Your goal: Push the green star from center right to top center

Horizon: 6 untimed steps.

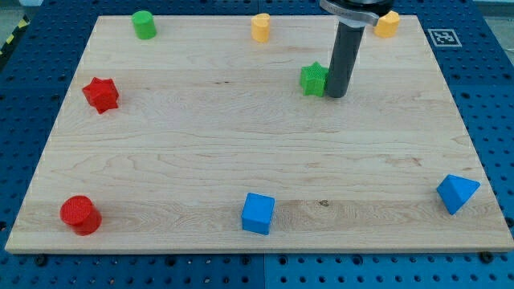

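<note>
The green star (314,79) lies on the wooden board (201,144), right of centre in the upper part. My tip (336,94) touches the star's right side, with the dark rod rising above it toward the view's top. A yellow block (260,27) stands at the top centre, up and left of the star.
A green cylinder (144,24) is at the top left and a second yellow block (387,24) at the top right, partly behind the rod. A red star (100,94) is at the left, a red cylinder (80,214) at the bottom left, a blue cube (258,213) at the bottom centre, a blue wedge-like block (457,193) at the bottom right.
</note>
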{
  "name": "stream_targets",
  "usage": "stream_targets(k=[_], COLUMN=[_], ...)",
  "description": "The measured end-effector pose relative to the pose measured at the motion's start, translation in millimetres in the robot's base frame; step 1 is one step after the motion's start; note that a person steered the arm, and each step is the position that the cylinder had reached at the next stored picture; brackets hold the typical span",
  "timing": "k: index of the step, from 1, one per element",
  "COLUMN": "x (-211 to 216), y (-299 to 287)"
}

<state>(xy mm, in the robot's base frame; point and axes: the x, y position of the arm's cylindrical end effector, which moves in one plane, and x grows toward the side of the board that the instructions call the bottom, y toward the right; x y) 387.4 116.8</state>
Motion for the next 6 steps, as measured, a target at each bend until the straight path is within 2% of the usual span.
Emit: stream_targets(k=[1, 3, 6], x=[1.1, -2.5, -96.5], y=[0.0, -38.4, -59.5])
